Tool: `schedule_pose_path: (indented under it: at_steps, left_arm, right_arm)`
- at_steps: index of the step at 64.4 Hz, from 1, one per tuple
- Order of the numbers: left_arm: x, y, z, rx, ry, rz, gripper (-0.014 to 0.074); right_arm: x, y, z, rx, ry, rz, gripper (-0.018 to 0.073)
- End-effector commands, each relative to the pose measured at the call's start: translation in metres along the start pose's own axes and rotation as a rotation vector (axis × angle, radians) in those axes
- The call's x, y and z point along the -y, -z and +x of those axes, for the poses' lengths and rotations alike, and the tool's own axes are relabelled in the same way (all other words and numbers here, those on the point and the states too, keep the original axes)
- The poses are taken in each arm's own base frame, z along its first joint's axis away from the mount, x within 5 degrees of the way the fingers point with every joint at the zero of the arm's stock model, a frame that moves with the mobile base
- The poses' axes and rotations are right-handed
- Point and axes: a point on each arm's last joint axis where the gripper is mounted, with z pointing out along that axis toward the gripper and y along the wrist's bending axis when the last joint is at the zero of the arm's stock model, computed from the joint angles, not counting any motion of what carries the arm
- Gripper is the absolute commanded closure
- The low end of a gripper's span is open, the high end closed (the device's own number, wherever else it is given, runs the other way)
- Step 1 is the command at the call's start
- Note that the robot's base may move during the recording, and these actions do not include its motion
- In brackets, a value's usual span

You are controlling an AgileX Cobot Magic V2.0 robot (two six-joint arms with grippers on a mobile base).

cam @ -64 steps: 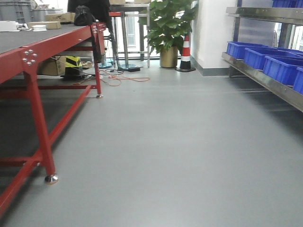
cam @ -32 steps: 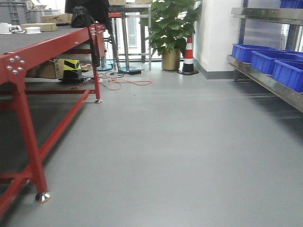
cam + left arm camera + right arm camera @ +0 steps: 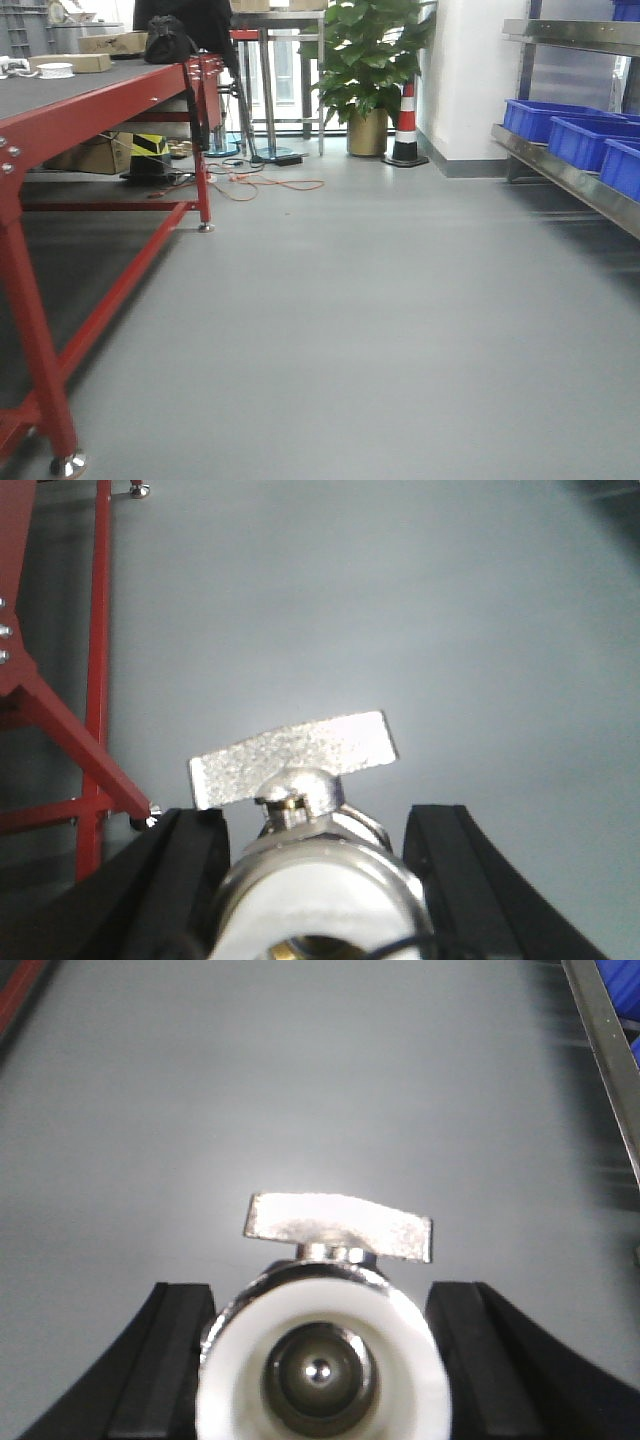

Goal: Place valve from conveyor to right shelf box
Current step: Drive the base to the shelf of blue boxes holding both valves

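1. Where the left wrist view looks down on grey floor [image 3: 400, 600], the left gripper [image 3: 320, 815] is clamped on a metal valve [image 3: 320, 880], its flat handle [image 3: 290, 755] uppermost.
2. The right gripper [image 3: 320, 1290] likewise grips a second valve [image 3: 320, 1370], its white-rimmed bore facing the camera.
3. In the front view, blue boxes [image 3: 545, 118] sit on the right shelf [image 3: 565, 172]; a red-legged table [image 3: 100, 95] stands at left.

In the front view the red table [image 3: 120, 90] has slid toward 9 o'clock. Its near foot [image 3: 68, 465] has dropped into the 7 o'clock corner, and the bolted joint [image 3: 6, 155] is now cut by the left edge. The potted plant [image 3: 368, 60] and striped cone [image 3: 406, 125] have drifted slightly toward 3 o'clock and lower. The blue boxes [image 3: 575, 135] on the shelf [image 3: 560, 170] have moved out toward 3 o'clock, and fewer of them show.
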Motion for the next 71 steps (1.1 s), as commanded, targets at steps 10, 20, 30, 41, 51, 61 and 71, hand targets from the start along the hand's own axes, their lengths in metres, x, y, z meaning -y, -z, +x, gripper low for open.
schedule_pose_path:
  at_steps: [10,20,30,41,51,61,71]
  left_arm:
    - [0.0015,0.0074,-0.0065,0.067,0.006,0.004,0.0708]
    - [0.0015,0.0074,-0.0065,0.067,0.006,0.004,0.0708]
    - [0.0015,0.0075,-0.0067,0.07,0.006,0.004,0.0708]
    - [0.0015,0.0075,-0.0067,0.07,0.006,0.004,0.0708]
    - [0.0015,0.0075,-0.0067,0.07,0.006,0.004,0.0708]
    - [0.0015,0.0075,-0.0067,0.07,0.006,0.004,0.0708]
    - [0.0015,0.0075,-0.0067,0.07,0.006,0.004,0.0708]
  right_arm:
    - [0.0016,0.0103,-0.0108,0.101,0.004,0.019,0.0722]
    - [0.0016,0.0103,-0.0108,0.101,0.004,0.019,0.0722]
    - [0.0016,0.0103,-0.011,0.103,0.004,0.019,0.0722]
    - [0.0016,0.0103,-0.011,0.103,0.004,0.019,0.0722]
    - [0.0016,0.0103,-0.011,0.103,0.004,0.019,0.0722]
    - [0.0016,0.0103,-0.011,0.103,0.004,0.019,0.0722]
    - [0.0016,0.0103,-0.011,0.103,0.004,0.019,0.0722]
